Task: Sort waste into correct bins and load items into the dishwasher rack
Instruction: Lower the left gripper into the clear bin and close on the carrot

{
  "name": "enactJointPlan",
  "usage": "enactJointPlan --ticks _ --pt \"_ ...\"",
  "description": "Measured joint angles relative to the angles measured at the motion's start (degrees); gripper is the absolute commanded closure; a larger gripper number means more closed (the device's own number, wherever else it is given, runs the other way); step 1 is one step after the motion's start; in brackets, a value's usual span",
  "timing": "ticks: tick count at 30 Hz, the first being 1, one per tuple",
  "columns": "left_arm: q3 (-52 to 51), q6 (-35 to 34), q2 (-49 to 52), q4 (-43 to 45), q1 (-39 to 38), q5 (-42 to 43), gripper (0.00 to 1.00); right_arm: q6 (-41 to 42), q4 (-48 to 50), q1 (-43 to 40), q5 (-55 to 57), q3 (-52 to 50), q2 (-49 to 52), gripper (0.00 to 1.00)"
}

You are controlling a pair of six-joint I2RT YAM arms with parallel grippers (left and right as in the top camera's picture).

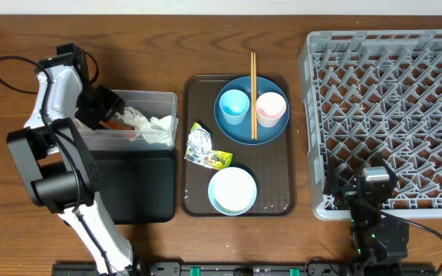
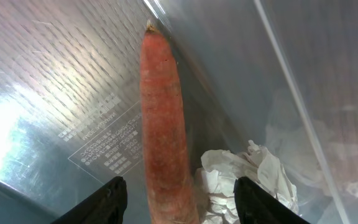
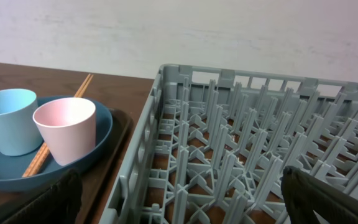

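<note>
Across the wooden desk (image 1: 206, 31), the left pincer (image 2: 180, 182) hangs spread over the carrot piece (image 2: 161, 99) in the clear tub (image 1: 167, 98) (napkins (image 2: 247, 174) alongside), the right pincer (image 3: 180, 186) likewise spread at the lower edge of the rack (image 3: 229, 124).

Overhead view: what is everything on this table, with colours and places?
dishwasher rack: one, grey, table's right side
brown tray: one, centre
plate: one, blue, brown tray's far end
light blue cup: one, on the plate
pink cup: one, on the plate
chopsticks: wooden, count unclear, across the plate between cups
bowl: one, white, brown tray's near end
foil wrapper: one, silver with yellow-green label, brown tray's left edge
clear tub: one, left of brown tray
napkins: count unclear, white, in clear tub
carrot: one, orange, in clear tub
black tray: one, before the clear tub
left gripper: one, black, open, either side of the carrot
right gripper: one, black, open, at the dishwasher rack's near edge
</note>
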Motion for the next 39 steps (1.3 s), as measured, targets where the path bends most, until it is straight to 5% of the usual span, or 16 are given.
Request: enactJointPlan --ticks 15,22,24,32,39 --pt "11.3 3.6 -0.2 -10.8 -1.9 -3.8 0.42 0.0 0.0 0.0 0.0 0.0 0.0 0.01" --pt "11.4 3.6 -0.2 -13.6 -3.4 -7.2 0.55 0.0 0.0 0.0 0.0 0.0 0.0 0.01" --pt "11.3 2.9 -0.2 -13.9 -3.7 -7.9 0.7 0.0 0.0 0.0 0.0 0.0 0.0 0.01" --pt "8.5 -7.2 -0.2 -14.4 -3.9 -9.2 0.79 0.0 0.0 0.0 0.0 0.0 0.0 0.01" --pt "7.6 -18.8 -0.2 -14.2 -5.3 -9.3 0.71 0.0 0.0 0.0 0.0 0.0 0.0 0.01"
